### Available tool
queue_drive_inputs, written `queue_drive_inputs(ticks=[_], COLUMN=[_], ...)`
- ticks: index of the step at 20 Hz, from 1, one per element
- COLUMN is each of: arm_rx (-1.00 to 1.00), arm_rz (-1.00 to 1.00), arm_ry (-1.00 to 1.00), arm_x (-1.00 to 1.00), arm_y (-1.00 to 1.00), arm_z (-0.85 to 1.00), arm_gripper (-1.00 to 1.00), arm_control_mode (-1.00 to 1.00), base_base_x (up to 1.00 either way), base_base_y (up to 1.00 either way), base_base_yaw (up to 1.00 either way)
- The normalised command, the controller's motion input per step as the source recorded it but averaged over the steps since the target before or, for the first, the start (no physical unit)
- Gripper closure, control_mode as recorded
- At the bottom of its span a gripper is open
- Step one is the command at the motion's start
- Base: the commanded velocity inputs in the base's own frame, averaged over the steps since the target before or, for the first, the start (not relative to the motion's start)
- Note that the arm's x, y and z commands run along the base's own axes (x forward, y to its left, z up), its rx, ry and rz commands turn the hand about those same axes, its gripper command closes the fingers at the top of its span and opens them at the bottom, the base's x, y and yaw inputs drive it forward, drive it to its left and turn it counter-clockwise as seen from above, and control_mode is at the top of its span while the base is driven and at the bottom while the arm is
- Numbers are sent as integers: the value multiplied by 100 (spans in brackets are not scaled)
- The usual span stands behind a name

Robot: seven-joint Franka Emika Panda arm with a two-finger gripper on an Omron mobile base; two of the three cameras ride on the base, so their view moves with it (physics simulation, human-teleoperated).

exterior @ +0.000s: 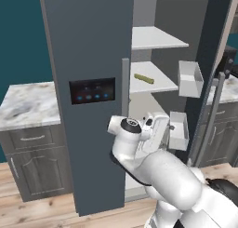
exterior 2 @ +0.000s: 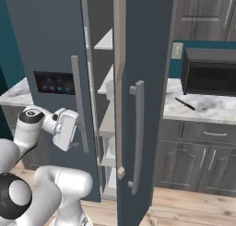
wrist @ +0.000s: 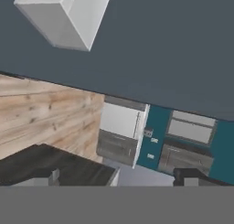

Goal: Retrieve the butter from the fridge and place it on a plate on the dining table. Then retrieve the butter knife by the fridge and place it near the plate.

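1. Robot arm is closest to me, bent low in front of the fridge (exterior: 88, 59), with its gripper (exterior: 163, 128) wide open and holding nothing.
2. Right fridge door (exterior 2: 143, 82) is swung open; the butter (exterior: 143, 78) sits on a middle shelf (exterior: 155, 85), well above the hand.
3. Knife (exterior 2: 185, 104) lies on the counter (exterior 2: 207, 110) by the microwave (exterior 2: 209, 72).
4. Risk, I'd say: reaching up could clip the door bins (exterior: 190, 78) or the shelf edge, or nudge the skinny stick deeper.

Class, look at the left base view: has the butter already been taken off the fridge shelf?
No, the butter lies on a white shelf inside the open fridge.
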Motion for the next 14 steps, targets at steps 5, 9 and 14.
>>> queue_drive_inputs(ticks=[5,9,14], arm_rx=[-4,0,0], arm_rz=[11,11,2], arm_ry=[0,0,9], arm_x=[50,53,62], arm_y=[-59,-52,-12], arm_z=[-42,-14,0], arm_gripper=[-100,-100,-100], arm_control_mode=[-100,-100,-100], base_base_x=[0,0,0], base_base_y=[0,0,0], base_base_yaw=[0,0,0])
